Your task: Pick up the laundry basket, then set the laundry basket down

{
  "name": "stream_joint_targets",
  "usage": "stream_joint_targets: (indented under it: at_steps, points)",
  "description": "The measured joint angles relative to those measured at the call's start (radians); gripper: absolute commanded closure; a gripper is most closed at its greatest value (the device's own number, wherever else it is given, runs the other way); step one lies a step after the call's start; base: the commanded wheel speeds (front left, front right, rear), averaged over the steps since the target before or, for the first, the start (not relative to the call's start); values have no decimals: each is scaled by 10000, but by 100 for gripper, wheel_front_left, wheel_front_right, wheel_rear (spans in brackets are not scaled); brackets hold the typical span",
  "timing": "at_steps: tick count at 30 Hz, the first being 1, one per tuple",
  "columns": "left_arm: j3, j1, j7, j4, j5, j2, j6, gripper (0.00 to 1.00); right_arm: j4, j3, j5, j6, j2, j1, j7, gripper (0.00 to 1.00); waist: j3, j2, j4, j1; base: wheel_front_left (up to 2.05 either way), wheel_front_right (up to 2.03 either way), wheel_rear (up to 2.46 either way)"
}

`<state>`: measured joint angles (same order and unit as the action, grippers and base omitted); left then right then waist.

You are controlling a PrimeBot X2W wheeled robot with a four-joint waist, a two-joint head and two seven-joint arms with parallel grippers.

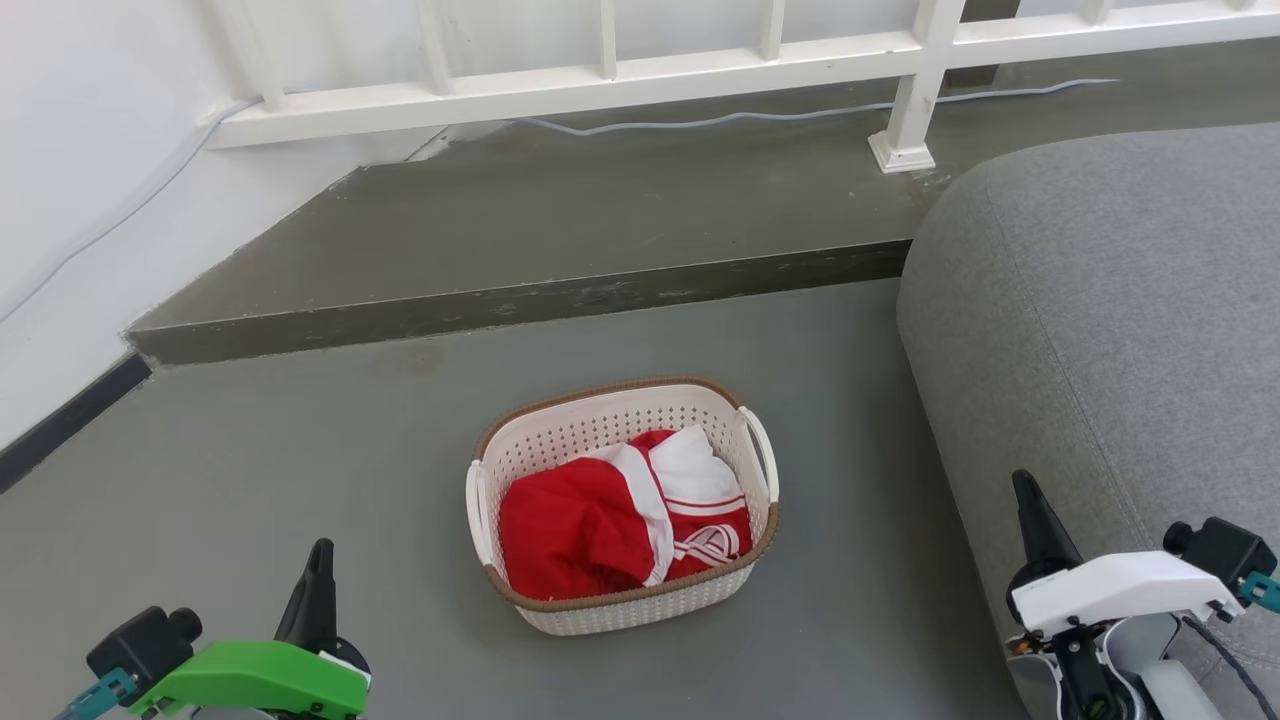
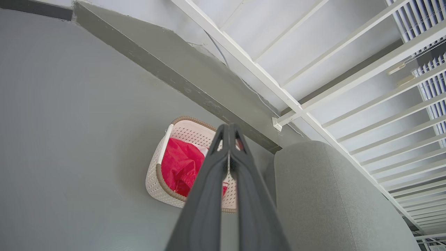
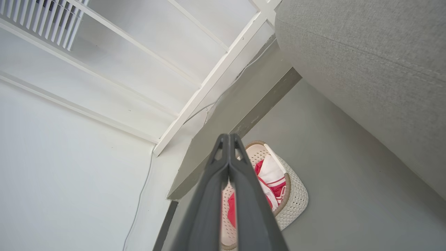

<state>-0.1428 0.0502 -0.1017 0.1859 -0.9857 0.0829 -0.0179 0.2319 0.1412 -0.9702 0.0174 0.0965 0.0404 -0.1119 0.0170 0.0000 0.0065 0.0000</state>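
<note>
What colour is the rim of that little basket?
The laundry basket has a brown, woven-look rim; clearest in head view.

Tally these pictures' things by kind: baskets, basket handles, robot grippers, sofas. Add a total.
Cream-white perforated plastic laundry basket, brown woven-look rim: 1
White loop handles on its sides: 2
Dark long-fingered left gripper, right gripper: 2
Grey fabric sofa: 1
Total: 6
</note>
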Motion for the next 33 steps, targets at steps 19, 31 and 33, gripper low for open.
stream_joint_targets:
  at_steps: [19,31,33]
  points:
    - [454,-257,495,251,-2107,4,-347,100,50,-604,-2215,-395,0,-269,520,100,-43,0,-21,0,0,0,0]
    - [790,-470,869,387,-3722,4,-537,100,117,-1030,-3856,-702,-2,-449,848,100,-75,0,-35,0,0,0,0]
    - [832,-490,903,428,-3908,2,-589,100,130,-1087,-4071,-717,-4,-501,894,100,-80,0,-38,0,0,0,0]
